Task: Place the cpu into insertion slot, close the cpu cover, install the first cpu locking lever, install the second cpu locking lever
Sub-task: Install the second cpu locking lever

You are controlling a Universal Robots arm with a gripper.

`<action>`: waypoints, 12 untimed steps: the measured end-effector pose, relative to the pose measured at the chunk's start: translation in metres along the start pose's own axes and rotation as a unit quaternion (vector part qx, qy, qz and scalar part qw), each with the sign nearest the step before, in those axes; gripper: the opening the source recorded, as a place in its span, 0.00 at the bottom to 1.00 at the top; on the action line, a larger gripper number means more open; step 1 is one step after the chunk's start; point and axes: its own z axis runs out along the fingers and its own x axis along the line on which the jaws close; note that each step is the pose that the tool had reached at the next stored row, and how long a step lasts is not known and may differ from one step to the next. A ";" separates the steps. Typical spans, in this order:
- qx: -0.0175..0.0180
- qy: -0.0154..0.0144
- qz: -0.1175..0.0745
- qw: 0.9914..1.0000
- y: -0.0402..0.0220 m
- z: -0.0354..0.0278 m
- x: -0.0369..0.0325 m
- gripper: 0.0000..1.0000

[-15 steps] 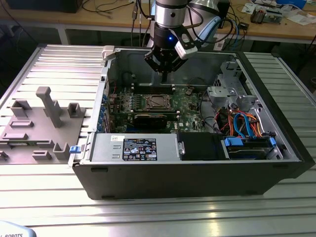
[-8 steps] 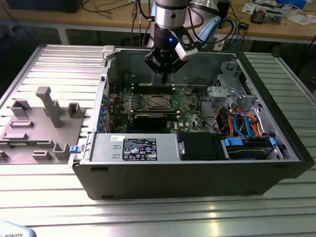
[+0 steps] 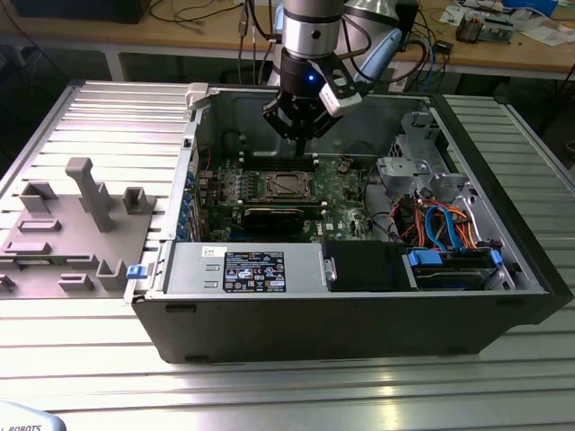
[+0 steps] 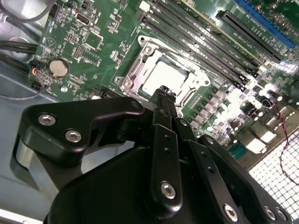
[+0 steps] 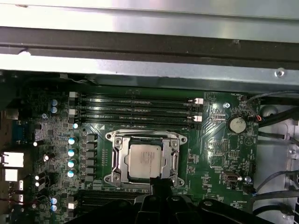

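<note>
A: Jaws: state?
B: Together, tips meeting, holding nothing; the gripper (image 4: 163,91) hangs just above the socket's near edge in the second wrist view.
A: The cpu?
B: The cpu (image 5: 145,161), silver-grey top up, lies flat in the insertion slot (image 5: 114,161); the cpu cover (image 5: 174,161) lies down around it as a silvery frame; whether the levers are latched, cannot tell.
A: Surroundings?
B: Green motherboard (image 5: 60,123), memory slots (image 5: 138,108) beside the socket; open computer case (image 3: 359,310) on the ribbed metal surface (image 3: 99,103); grey fixture (image 3: 85,193) to the exterior view's left.
</note>
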 end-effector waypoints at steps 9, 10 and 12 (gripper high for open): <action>0.000 0.000 0.000 1.000 -0.0151 0.0033 0.0008 0.11; 0.000 0.000 0.000 1.000 -0.0184 0.0041 0.0009 0.11; 0.000 0.000 0.000 1.000 -0.0227 0.0055 0.0012 0.11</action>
